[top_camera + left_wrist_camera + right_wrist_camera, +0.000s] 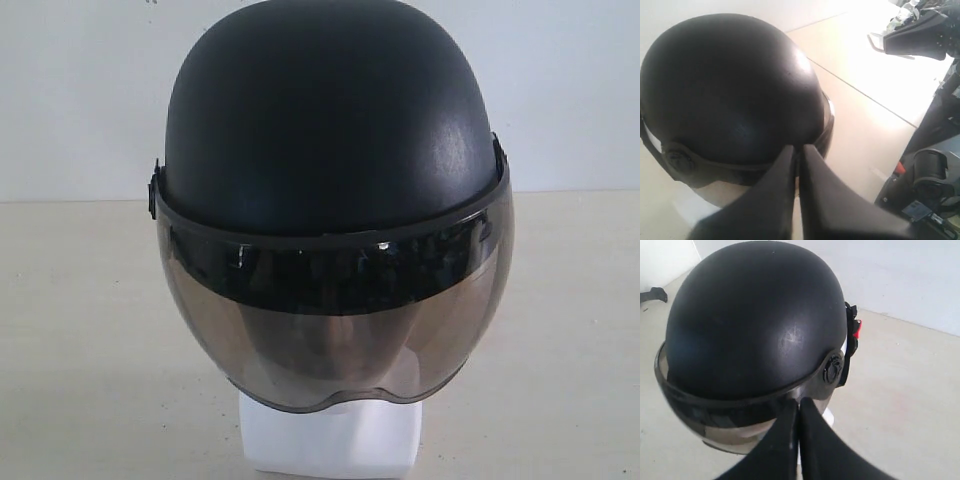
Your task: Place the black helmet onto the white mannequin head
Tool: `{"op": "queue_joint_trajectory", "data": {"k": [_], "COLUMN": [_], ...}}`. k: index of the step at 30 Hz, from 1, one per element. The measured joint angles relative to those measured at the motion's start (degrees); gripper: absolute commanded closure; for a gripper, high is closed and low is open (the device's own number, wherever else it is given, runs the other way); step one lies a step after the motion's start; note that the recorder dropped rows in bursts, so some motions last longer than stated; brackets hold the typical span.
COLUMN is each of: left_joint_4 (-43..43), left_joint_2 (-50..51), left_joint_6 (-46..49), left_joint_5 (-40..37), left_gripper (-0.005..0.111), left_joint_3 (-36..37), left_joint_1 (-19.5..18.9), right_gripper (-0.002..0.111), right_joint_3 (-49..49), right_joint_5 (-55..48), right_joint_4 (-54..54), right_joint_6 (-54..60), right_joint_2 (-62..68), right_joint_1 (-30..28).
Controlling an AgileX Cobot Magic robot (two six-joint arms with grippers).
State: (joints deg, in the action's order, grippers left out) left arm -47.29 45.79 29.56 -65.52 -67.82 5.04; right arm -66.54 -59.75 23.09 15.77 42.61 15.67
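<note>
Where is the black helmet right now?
The black helmet sits on the white mannequin head, centre of the exterior view, its visor down over the face and only the neck base showing below.

Exterior cam sat low and really close, dead in front of the rounded black helmet with the smoky tinted visor (335, 150). It faced the far white wall (580, 90), and the helmet filled most of the view. Left wrist cam looked down over the shell from high on the left, close in, past its own left gripper (798, 148). Right wrist cam did likewise from the right, over the right gripper (799, 401). All three shared the helmet's dome.
</note>
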Motion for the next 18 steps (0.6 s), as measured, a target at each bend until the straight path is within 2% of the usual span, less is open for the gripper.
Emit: {"op": "queue_joint_trajectory", "data": {"k": [9,18], "left_joint_4": [-0.44,-0.44], "left_joint_2": [-3.49,-3.53], "left_joint_6": [0.00,0.00], "left_joint_5": [-0.35,-0.35], "left_gripper": [0.102,0.102], "left_joint_3": [0.23,0.23], "left_joint_1": [0.00,0.00], "right_gripper": [0.109,0.109], "right_joint_3": [0.00,-0.10], "right_joint_5": [-2.41,-2.41], "right_joint_4": [-0.21,-0.21], "right_joint_6": [0.00,0.00], "right_joint_2": [-7.85,-9.29], "right_joint_1": [-0.11,-0.11]}}
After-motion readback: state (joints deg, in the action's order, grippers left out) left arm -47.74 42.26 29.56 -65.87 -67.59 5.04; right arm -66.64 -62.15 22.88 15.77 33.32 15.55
